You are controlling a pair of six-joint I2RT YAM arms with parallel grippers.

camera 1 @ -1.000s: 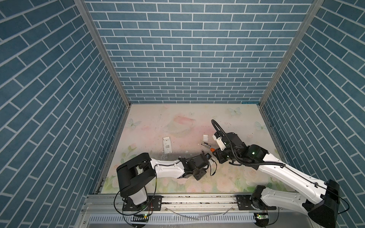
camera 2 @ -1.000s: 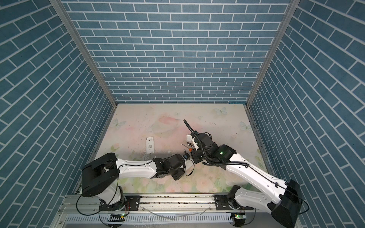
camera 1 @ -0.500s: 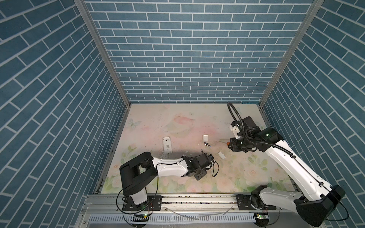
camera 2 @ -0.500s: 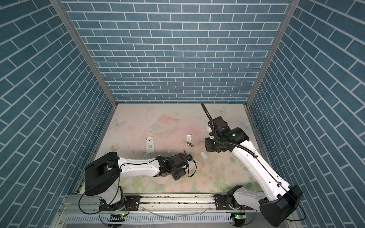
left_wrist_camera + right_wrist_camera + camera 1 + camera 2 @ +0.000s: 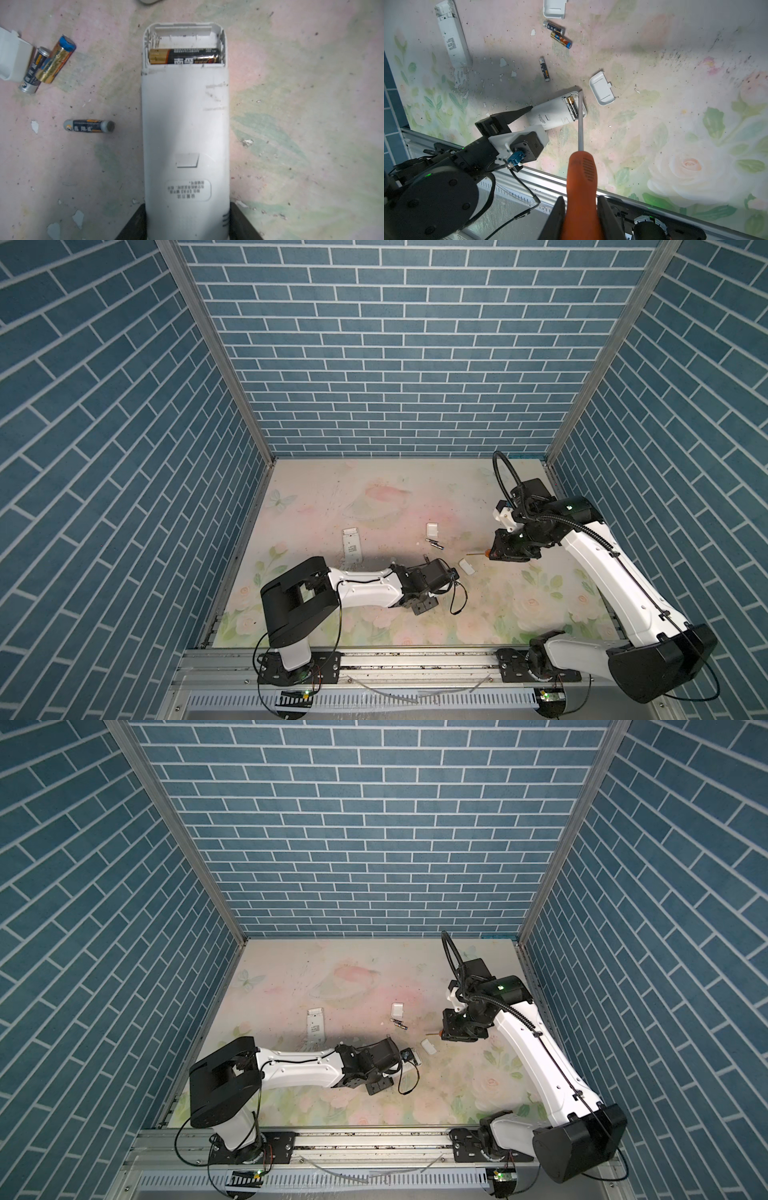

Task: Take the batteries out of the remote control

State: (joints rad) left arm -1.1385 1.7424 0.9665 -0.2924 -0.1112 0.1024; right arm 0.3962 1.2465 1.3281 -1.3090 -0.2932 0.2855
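Note:
My left gripper is shut on the white remote control, which lies back up on the mat with its compartment uncovered. One black-and-gold battery sits in the compartment. Three loose batteries lie on the mat beyond it. My right gripper is shut on the orange handle of a screwdriver. In a top view the right gripper hovers to the right of the remote, with the screwdriver's tip short of it.
A second white remote lies to the left on the floral mat. One white cover rests just beside the held remote and another near the far batteries. Blue brick walls close in three sides; a metal rail runs along the front.
My right gripper has drawn away from the remote to the right and risen, taking the screwdriver with it. A white cover now shows beside the remote. The left arm has barely moved.

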